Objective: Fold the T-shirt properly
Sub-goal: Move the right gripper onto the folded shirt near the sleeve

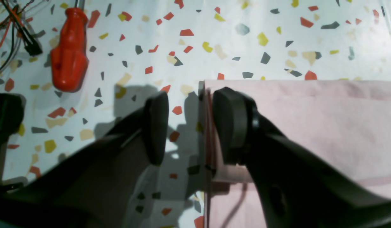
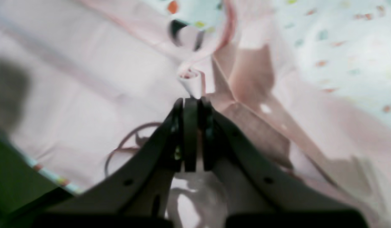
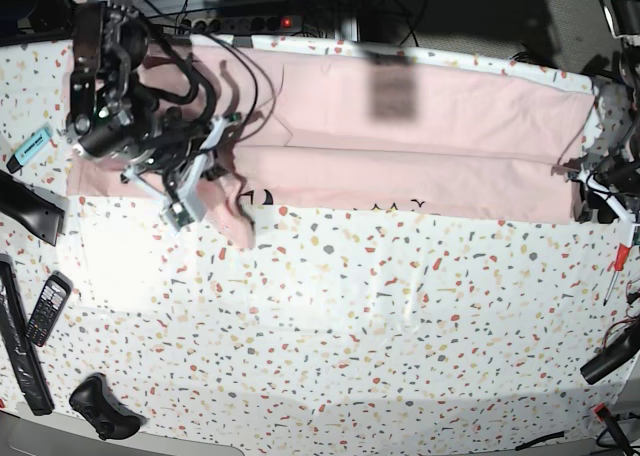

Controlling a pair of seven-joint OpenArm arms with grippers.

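The pale pink T-shirt lies stretched along the table's far side, its near edge folded over so bits of black lettering show. My right gripper, at the left in the base view, is shut on a bunched fold of the T-shirt and holds it a little above the table. My left gripper stands open at the shirt's other end. One finger is over the T-shirt, the other finger over bare table, with the cloth's edge between them.
A red-handled screwdriver lies near the left gripper, also visible in the base view, beside loose cables. A phone, a long black bar and a black controller sit at the table's near left.
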